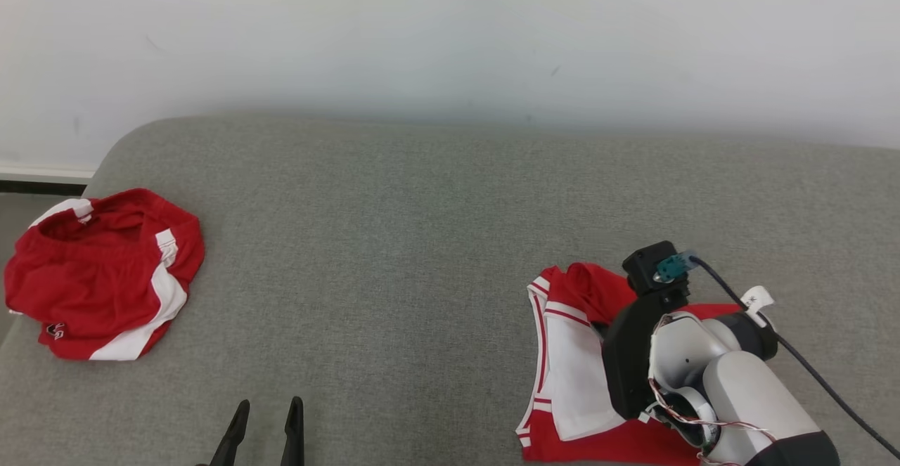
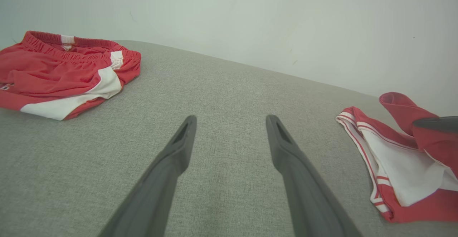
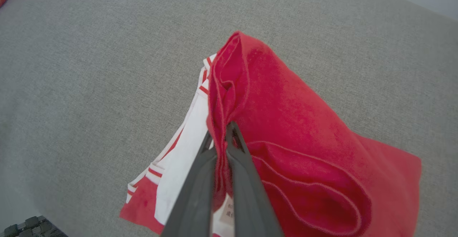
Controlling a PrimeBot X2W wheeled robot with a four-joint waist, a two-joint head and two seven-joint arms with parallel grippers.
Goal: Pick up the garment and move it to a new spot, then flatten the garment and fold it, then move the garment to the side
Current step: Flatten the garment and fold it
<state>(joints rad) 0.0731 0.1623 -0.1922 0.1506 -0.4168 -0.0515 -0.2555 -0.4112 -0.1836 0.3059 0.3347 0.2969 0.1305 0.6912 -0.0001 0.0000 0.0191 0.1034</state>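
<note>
The garment (image 1: 571, 353) is a red top with white panels and red-and-white trim, lying crumpled at the right of the grey cushion. My right gripper (image 3: 220, 129) is shut on a raised red fold of the garment (image 3: 286, 122), which drapes down from the fingers onto the cushion. In the head view my right wrist (image 1: 643, 339) stands over it and hides the fingers. The left wrist view has the garment (image 2: 404, 165) at its right edge. My left gripper (image 1: 268, 410) is open near the front edge with nothing between its fingers (image 2: 179, 147), well left of the garment.
A second red garment, shorts (image 1: 105, 276) with white side panels, lies bunched at the cushion's left end (image 2: 64, 72). The grey cushion (image 1: 422, 241) stretches between the two pieces. A pale wall (image 1: 450, 30) runs along its far edge.
</note>
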